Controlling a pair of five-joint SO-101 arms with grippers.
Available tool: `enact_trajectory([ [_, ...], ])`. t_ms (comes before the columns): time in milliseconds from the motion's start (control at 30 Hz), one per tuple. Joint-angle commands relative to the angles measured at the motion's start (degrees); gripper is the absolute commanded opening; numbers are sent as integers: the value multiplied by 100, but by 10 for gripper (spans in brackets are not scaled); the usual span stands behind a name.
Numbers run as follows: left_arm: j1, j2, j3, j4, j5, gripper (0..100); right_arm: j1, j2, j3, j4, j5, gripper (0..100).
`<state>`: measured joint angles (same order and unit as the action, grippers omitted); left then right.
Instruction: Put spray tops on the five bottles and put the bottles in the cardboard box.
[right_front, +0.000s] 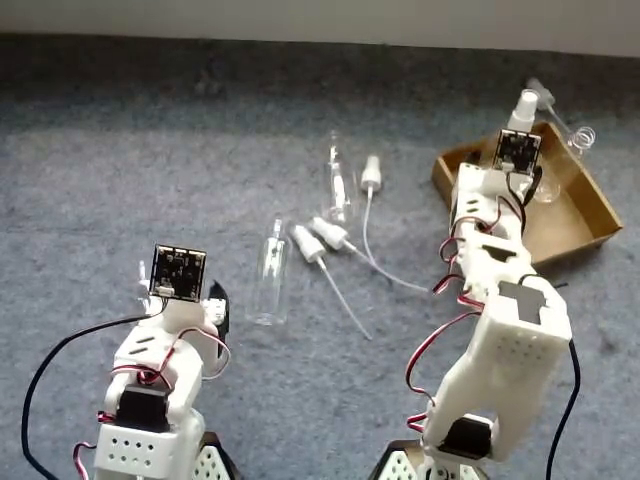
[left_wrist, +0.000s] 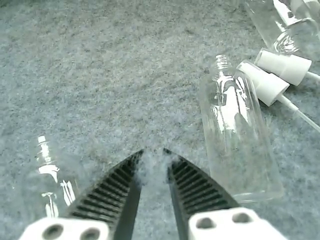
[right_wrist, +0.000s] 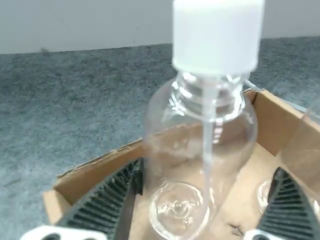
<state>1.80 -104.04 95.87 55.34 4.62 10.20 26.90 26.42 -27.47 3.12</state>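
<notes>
Spray-topped bottle (right_wrist: 200, 150), clear plastic with a white cap, sits tilted over the cardboard box (right_front: 575, 215) near the far right corner of the bench (right_front: 100, 150). Its base points toward the box floor and its cap toward the far rim. The right gripper (right_wrist: 207, 172) brackets it with fingers spread wider than the bottle. One finger lies at the bottle's side and the other stands apart, so this reads as setting it into the box, not gripping it. A second clear bottle (right_wrist: 306, 150), inside the box, is cut off at the edge of the right wrist view, and whether it carries a top cannot be told. Mid-bench lies an uncapped bottle (right_front: 272, 270), with another uncapped bottle (right_front: 340, 185) farther back. Three loose spray tops (right_front: 330, 235) rest just beside them with their dip tubes trailing, probably grouped for capping. The left gripper (left_wrist: 153, 152) hangs low toward the front left corner, fingers narrowly parted and holding nothing. Just beside it is a small bottle (left_wrist: 50, 185), partly hidden by the gripper, so I cannot tell whether it is upright or lying. A faint clear object (right_front: 575, 130) beyond the box's far corner is too indistinct to name.
</notes>
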Motion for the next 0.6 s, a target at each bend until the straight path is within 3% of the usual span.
enact_trajectory([
  [0, -31, -48, 119, -105, 26, 5, -57, -875, 57, 374, 26, 338],
  [567, -40, -48, 119, -105, 26, 5, -48, -2721, 110, 2598, 9, 338],
])
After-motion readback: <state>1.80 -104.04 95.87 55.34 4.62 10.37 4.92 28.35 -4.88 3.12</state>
